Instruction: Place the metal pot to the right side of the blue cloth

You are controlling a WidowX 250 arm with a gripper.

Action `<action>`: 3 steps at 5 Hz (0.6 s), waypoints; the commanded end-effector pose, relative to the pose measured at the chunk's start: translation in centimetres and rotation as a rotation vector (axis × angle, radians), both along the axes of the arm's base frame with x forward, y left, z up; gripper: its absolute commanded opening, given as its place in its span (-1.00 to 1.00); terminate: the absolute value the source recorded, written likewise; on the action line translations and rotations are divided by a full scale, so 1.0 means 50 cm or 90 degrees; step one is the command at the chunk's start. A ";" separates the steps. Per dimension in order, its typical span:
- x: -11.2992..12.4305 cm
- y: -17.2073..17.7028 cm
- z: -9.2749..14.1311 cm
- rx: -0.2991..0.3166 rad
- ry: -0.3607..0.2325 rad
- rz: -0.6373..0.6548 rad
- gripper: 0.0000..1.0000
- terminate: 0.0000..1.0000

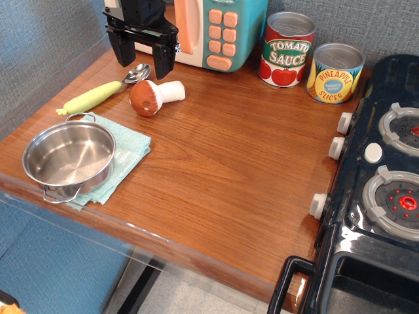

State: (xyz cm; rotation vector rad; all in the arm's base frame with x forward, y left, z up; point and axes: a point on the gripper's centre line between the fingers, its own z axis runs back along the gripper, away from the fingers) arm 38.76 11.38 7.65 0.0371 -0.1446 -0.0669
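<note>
Steel: the metal pot (69,159) sits empty on the blue cloth (124,156), at the table's near left corner.
Cloth: teal, its right part bare — open wood beyond it.
Gripper: the gripper (142,55) hangs at the back beside the toy microwave (219,29), fingers spread, holding nothing.
Bearing: the pot lies forward and left of the gripper — well apart.
Pot shape: round, no long axis; loop handles front and back.
</note>
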 end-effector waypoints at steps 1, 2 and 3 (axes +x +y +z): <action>0.000 0.000 0.000 0.000 0.000 0.000 1.00 -1.00; -0.043 -0.034 0.040 0.010 -0.034 -0.025 1.00 -1.00; -0.101 -0.063 0.054 0.015 -0.047 -0.035 1.00 -1.00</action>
